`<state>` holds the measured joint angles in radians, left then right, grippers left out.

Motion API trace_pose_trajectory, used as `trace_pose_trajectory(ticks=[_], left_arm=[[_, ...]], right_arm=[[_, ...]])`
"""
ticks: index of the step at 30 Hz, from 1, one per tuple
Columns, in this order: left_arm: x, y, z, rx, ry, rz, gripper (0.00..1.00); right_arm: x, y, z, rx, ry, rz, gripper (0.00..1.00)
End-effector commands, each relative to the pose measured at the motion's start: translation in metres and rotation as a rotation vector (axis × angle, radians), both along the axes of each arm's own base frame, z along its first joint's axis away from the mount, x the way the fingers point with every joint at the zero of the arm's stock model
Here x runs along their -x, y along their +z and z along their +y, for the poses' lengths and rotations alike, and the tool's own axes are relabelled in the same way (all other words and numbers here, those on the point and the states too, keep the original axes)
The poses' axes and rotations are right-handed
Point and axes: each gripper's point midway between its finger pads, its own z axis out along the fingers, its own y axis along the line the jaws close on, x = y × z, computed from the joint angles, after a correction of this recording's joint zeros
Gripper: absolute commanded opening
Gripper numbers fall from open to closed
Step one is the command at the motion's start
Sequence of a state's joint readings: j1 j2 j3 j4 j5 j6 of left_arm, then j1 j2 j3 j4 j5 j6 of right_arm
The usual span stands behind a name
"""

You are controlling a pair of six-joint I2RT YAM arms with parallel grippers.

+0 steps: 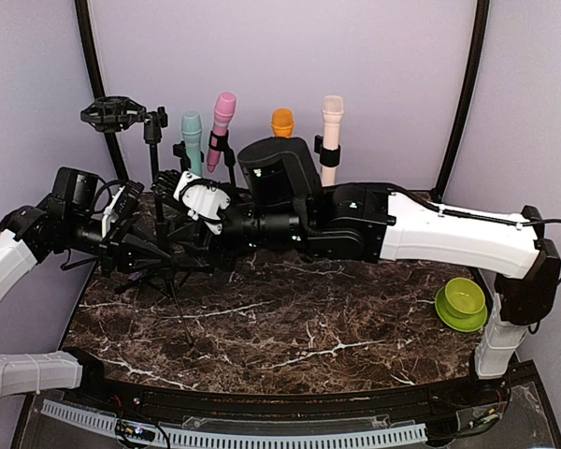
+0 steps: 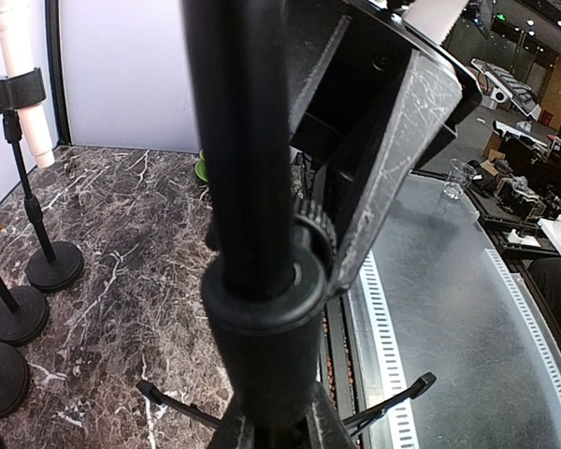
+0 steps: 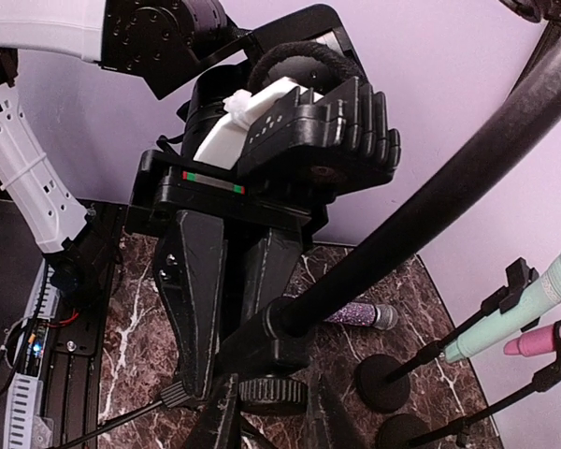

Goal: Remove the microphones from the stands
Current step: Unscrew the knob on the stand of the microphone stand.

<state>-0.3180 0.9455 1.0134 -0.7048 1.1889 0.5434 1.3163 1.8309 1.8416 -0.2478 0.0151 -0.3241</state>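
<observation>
A black tripod stand (image 1: pixel 154 178) with an empty shock mount (image 1: pixel 112 112) at its top stands at the table's left. My left gripper (image 1: pixel 131 248) is shut on its pole (image 2: pixel 252 140), low down above the tripod legs (image 2: pixel 393 402). My right gripper (image 1: pixel 179 229) reaches in from the right and is shut on the stand's clamp collar (image 3: pixel 280 337), with the knurled knob (image 3: pixel 273 393) between its fingers. A purple glitter microphone (image 3: pixel 355 314) lies flat on the marble behind the stand. It is mostly hidden in the top view.
Along the back wall, teal (image 1: pixel 192 131), pink (image 1: pixel 222 117), orange (image 1: pixel 281 122) and cream (image 1: pixel 332 117) microphones stand in short clips on round bases (image 2: pixel 54 267). A green bowl on a plate (image 1: pixel 462 301) sits at the right. The right arm spans the table's middle.
</observation>
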Motion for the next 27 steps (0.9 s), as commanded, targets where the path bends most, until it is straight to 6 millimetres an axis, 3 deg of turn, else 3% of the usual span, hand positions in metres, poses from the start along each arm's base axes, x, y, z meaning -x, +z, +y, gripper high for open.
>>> trace_pose_trajectory(ticks=[1, 17, 27], left_arm=[[0.008, 0.025, -0.002, 0.053, -0.066, -0.203, 0.00], [0.013, 0.016, 0.002, 0.000, -0.096, -0.412, 0.00], [0.013, 0.017, 0.002, -0.012, -0.122, -0.483, 0.00]], right_arm=[[0.004, 0.018, 0.003, -0.102, 0.043, 0.134, 0.00], [0.011, -0.006, 0.003, -0.071, 0.191, 0.496, 0.00], [0.023, 0.000, 0.000, -0.060, 0.396, 0.830, 0.00]])
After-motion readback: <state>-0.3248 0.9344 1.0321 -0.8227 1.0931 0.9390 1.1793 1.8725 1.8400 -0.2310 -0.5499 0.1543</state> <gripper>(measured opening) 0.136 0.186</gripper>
